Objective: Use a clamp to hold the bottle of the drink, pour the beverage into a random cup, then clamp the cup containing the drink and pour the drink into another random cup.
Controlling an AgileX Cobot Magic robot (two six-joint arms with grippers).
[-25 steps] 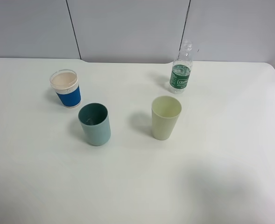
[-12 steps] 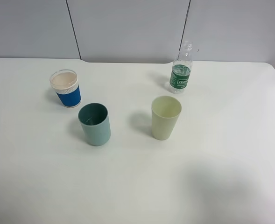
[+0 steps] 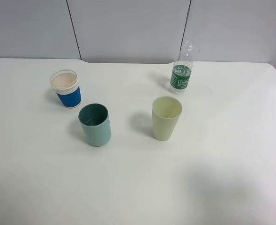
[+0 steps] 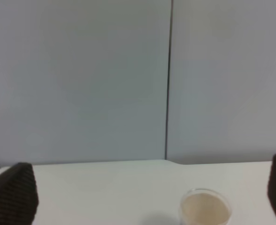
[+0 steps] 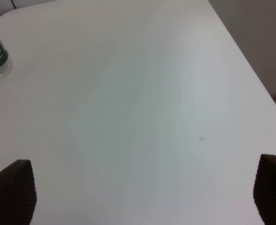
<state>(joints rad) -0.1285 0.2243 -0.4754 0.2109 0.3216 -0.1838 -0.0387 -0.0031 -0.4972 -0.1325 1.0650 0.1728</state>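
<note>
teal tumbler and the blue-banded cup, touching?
Apart. The exterior high view shows bare white table between the teal tumbler and the blue-banded cup, which stands farther back and to the left.

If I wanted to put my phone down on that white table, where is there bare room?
The whole near half of the white table, in front of the teal tumbler and pale yellow-green tumbler, is bare, as is the right side past the green-labelled clear bottle. It is most crowded between the blue-banded white cup and the teal tumbler.

Three cups (image 3: 95,124) and a bottle (image 3: 182,75) stand upright, apart.
</note>
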